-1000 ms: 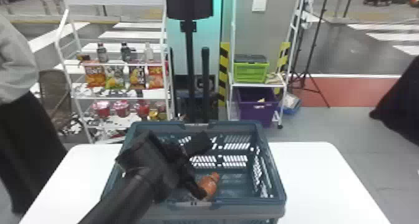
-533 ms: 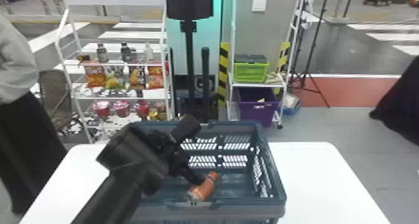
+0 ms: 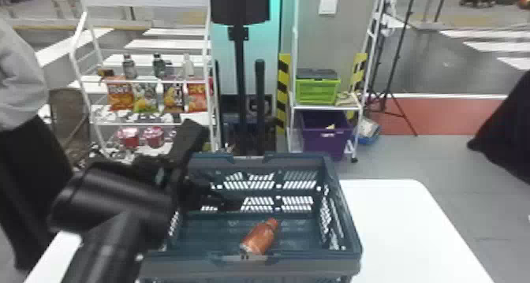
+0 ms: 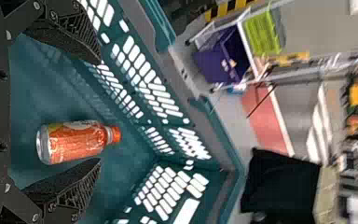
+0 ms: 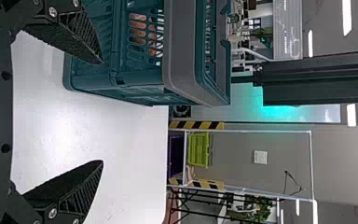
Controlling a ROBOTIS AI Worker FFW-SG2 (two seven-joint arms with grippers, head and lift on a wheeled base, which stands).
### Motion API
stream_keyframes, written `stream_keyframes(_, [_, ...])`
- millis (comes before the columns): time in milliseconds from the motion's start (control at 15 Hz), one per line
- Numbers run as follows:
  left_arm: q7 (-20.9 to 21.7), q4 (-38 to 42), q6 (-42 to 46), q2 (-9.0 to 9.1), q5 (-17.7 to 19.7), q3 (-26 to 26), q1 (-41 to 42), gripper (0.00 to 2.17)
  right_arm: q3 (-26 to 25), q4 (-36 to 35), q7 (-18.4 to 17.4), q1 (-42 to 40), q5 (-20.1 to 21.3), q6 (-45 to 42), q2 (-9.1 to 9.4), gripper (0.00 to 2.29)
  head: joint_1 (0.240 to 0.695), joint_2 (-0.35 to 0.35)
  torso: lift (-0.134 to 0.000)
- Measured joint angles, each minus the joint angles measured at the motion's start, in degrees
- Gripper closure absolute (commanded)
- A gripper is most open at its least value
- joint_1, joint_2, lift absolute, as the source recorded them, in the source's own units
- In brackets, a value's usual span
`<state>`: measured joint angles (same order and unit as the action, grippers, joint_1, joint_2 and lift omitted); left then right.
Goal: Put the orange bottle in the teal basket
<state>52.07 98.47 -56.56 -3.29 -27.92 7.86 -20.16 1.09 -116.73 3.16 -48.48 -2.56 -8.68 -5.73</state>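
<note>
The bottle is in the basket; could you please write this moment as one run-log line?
bottle: lying in basket | left hand: open, empty, at basket | right hand: open, empty, beside basket

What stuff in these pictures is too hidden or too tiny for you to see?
- Orange bottle, underneath: hidden in the head view, because it lies on that side.
- Small words on the bottle: too tiny in the left wrist view.
- Teal basket, left side: mostly behind the left arm in the head view.
- Purple bin, bottom inside: hidden by its front wall, head view.
</note>
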Motion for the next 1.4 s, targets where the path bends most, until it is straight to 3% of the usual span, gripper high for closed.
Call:
stream_keyframes(267, [-4.1,17.2,-3.5,2.80,4.7,-9.2,11.8,0.17,0.0,-1.8,0.0,-0.8,-0.3,-0.2,-0.85,0.13,0.499,0.000,0.000])
stream_keyframes(600, [-7.1,36.0,-3.1,3.03,12.5,-18.9,28.4,0.17,0.2,-3.7,0.1,-2.0,-1.0,-1.1,-2.43,0.13,0.499,0.000,0.000])
stream_keyframes(733, [-7.1,41.4,0.0,3.03,17.9,-22.9,35.3,0.17,0.4,-3.9,0.2,-2.1,-1.2,-1.5,-3.10,0.13,0.499,0.000,0.000])
stream_keyframes(1000, [-11.0,44.6,18.3,3.03,25.1,-25.6,49.2,0.17,1.4,-4.8,0.4,-1.8,-1.2,-1.6,-4.06,0.13,0.499,0.000,0.000])
stream_keyframes(1267, [-20.8,39.7,45.3,3.03,29.6,-23.0,61.2,0.18,2.4,-5.1,0.4,-1.5,-1.2,-1.6,-4.96,0.13,0.499,0.000,0.000])
stream_keyframes(1400, [-26.0,35.9,56.3,3.03,30.1,-20.3,65.0,0.18,2.6,-5.6,0.4,-1.7,-1.2,-1.6,-5.30,0.13,0.499,0.000,0.000])
